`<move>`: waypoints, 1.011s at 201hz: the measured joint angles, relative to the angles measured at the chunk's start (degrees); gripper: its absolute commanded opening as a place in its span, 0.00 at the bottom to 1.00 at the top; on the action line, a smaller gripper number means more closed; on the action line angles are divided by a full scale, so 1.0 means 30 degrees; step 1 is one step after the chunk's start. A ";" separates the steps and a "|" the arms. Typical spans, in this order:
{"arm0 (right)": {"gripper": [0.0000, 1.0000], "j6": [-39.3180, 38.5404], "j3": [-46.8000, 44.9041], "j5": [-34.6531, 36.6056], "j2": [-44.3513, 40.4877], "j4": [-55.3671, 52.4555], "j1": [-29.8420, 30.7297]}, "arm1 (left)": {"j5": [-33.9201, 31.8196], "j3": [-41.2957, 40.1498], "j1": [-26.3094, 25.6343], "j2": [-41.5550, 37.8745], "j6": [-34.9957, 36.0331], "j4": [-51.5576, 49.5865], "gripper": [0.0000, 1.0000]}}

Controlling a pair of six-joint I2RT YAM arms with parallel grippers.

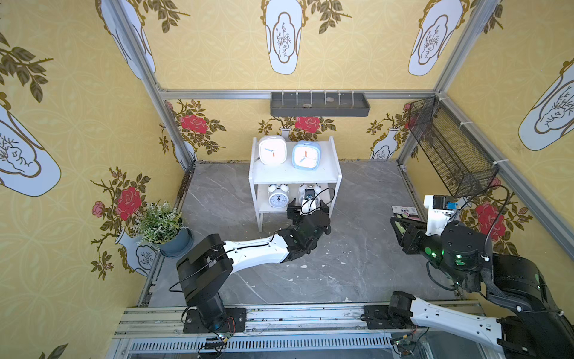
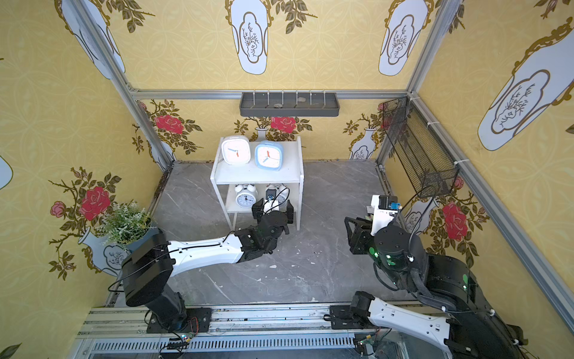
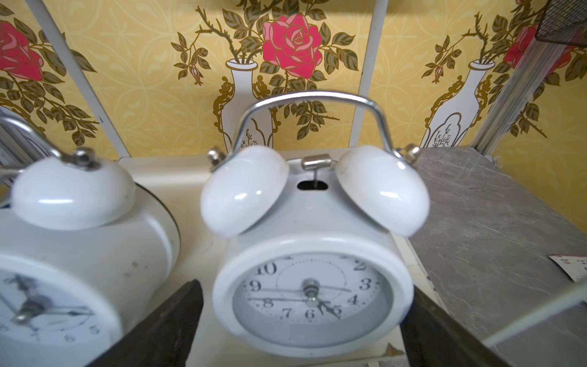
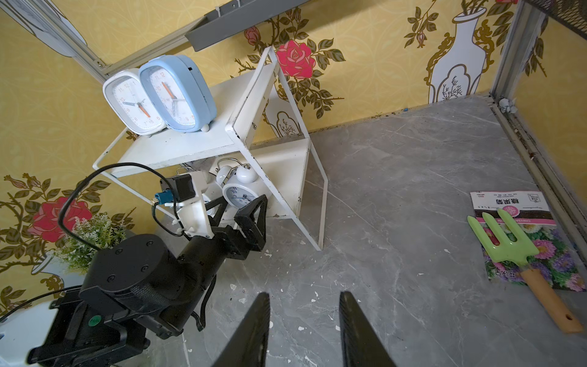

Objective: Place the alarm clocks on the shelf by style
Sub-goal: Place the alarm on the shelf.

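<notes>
The white shelf (image 1: 295,177) stands at the back wall. On its top board sit a white rounded-square alarm clock (image 1: 272,150) and a light blue one (image 1: 306,155), side by side. The lower board holds two white twin-bell clocks: one (image 1: 278,195) on the left, the other (image 3: 313,286) to its right. My left gripper (image 1: 309,209) is open, one finger on each side of that right-hand clock, with a gap only at the left side in the left wrist view. My right gripper (image 4: 305,294) hangs open and empty over the grey floor, right of the shelf.
A potted plant (image 1: 161,223) stands at the left wall. A seed packet (image 4: 514,206) with a green hand fork (image 4: 505,235) on it lies by the right wall. A grey tray (image 1: 320,104) and a black mesh basket (image 1: 450,149) hang on the walls.
</notes>
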 measured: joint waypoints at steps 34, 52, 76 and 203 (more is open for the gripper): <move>0.40 -0.0007 -0.0036 0.0000 0.0138 0.0036 0.0000 | 0.0000 -0.0576 -0.0197 -0.0576 -0.0044 -0.0131 0.99; 0.40 -0.0015 -0.0051 0.0000 0.0219 0.0036 0.0000 | 0.0124 -0.0969 -0.0306 -0.0896 0.0029 -0.0153 0.99; 0.41 -0.0015 -0.0109 -0.0007 0.0270 0.0044 0.0000 | 0.0415 -0.1173 -0.0342 -0.1049 0.0240 -0.0153 0.99; 0.40 -0.0080 -0.0313 -0.0073 0.0481 0.0073 0.0007 | 0.3053 -0.4932 -0.0969 -0.4801 0.0554 0.0044 0.71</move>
